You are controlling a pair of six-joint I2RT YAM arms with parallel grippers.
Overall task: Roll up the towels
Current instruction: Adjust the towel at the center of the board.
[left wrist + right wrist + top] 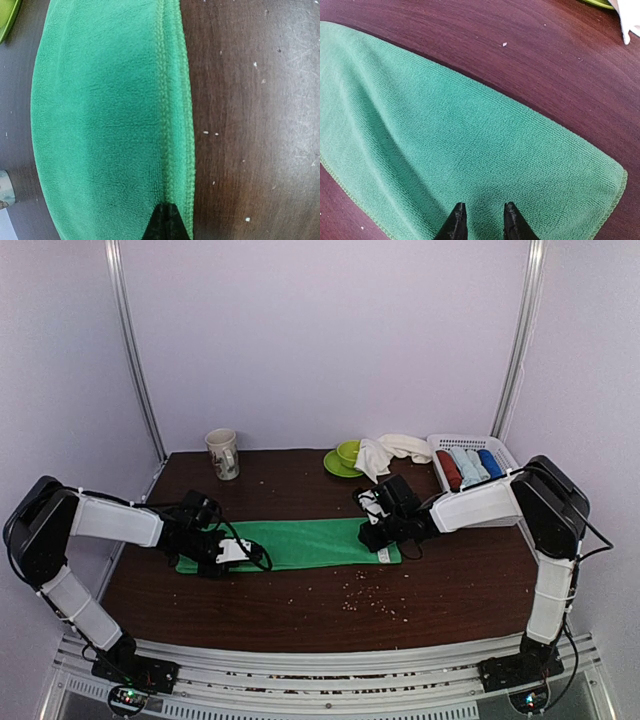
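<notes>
While my left gripper (167, 220) sits pressed together at the green towel (100, 125), I see the right gripper (483, 212) slightly spread.

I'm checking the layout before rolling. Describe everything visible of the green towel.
The green towel is looped cloth with a stitched hem, lying flat as a long strip across the dark table, unrolled. The shut left gripper has its tip on the hem at one end; the open right gripper is over the other end.
</notes>
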